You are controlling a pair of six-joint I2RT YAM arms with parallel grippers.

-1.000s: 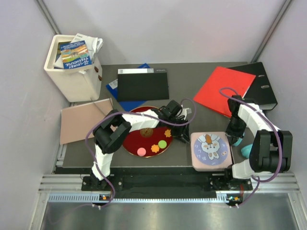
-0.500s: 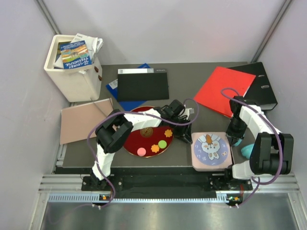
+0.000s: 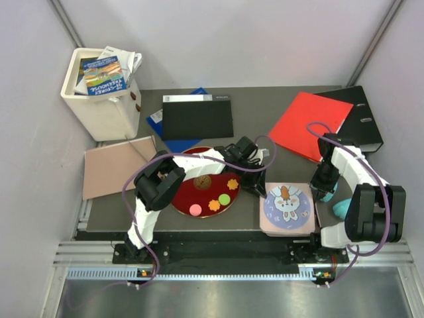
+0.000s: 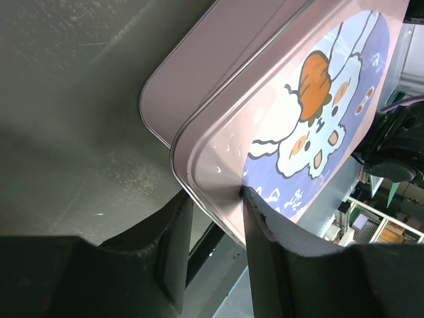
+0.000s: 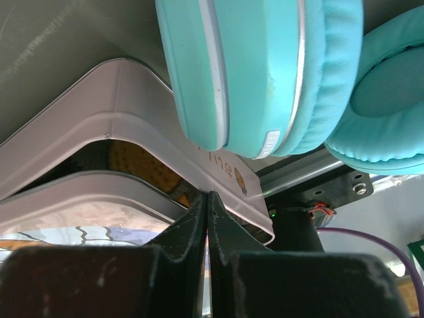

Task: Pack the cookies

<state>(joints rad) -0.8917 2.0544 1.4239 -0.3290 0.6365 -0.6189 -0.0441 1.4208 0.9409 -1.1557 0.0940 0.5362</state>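
Observation:
Several cookies lie on a red plate (image 3: 184,199): a dark one (image 3: 203,182), two orange flowers (image 3: 232,184), a green one (image 3: 224,199) and a pink one (image 3: 195,209). To the right is a pink tin; its rabbit lid (image 3: 287,204) is askew on the base (image 4: 199,73). My left gripper (image 3: 256,189) is part open on the lid's (image 4: 291,119) left rim, one finger (image 4: 265,245) on top and one (image 4: 173,245) below. My right gripper (image 5: 209,197) is shut and empty, its tips against the base's wall (image 5: 132,106). Through the gap, something orange (image 5: 142,165) shows inside the tin.
Teal headphones (image 5: 265,73) lie just right of the tin, beside my right gripper (image 3: 324,194). A red folder (image 3: 308,122) and a black binder (image 3: 361,119) sit at the back right, a black folder (image 3: 197,118) behind the plate, a white bin (image 3: 103,93) at the back left.
The lid has slid left and toward the near edge, turning a little, with my left gripper on its rim. My right gripper stays shut by the tin's right side.

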